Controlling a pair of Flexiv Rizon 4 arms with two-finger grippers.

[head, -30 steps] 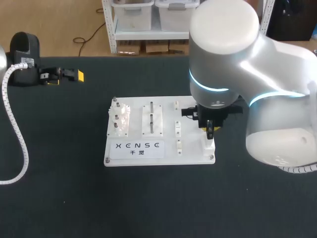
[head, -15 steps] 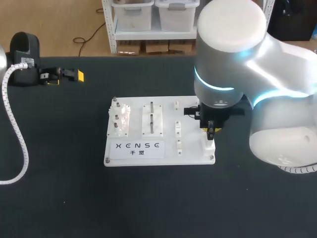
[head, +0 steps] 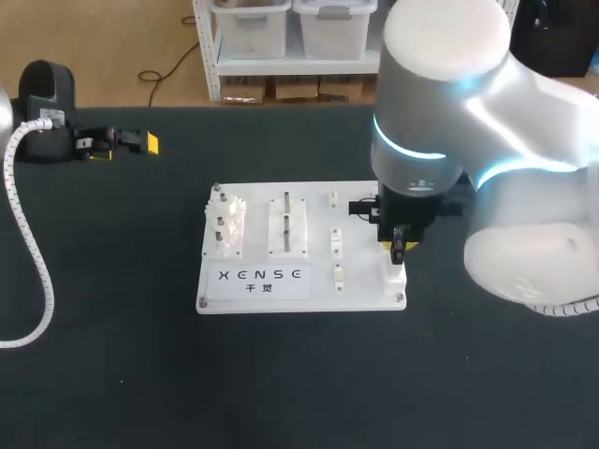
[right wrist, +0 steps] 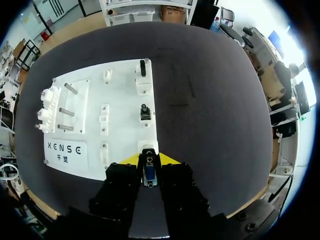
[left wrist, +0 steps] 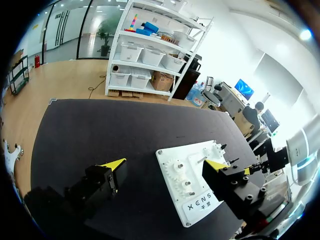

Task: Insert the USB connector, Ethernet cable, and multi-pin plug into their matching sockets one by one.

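My right gripper (right wrist: 149, 160) is shut on the multi-pin plug (right wrist: 149, 174), a small connector with a blue face. It holds the plug just over a white socket block (right wrist: 148, 146) at the near right corner of the white board (right wrist: 125, 100). Further along that edge, a black plug (right wrist: 145, 112) stands in a second socket and another black connector (right wrist: 143, 67) in a third. In the head view the right gripper (head: 398, 245) hangs over the socket block (head: 393, 275) on the board (head: 360, 281). My left gripper (head: 131, 142) rests far left of the board, open and with nothing in it (left wrist: 164, 164).
The board's left half carries a clear gear fixture (head: 226, 229), a block with three metal posts (head: 286, 223) and small white clips (head: 336, 241). A white coiled hose (head: 28, 253) from my left arm lies along the table's left side.
The right arm's upper body has swung slightly to the right. Its gripper has stayed over the corner socket with the plug, and the left arm has not moved.
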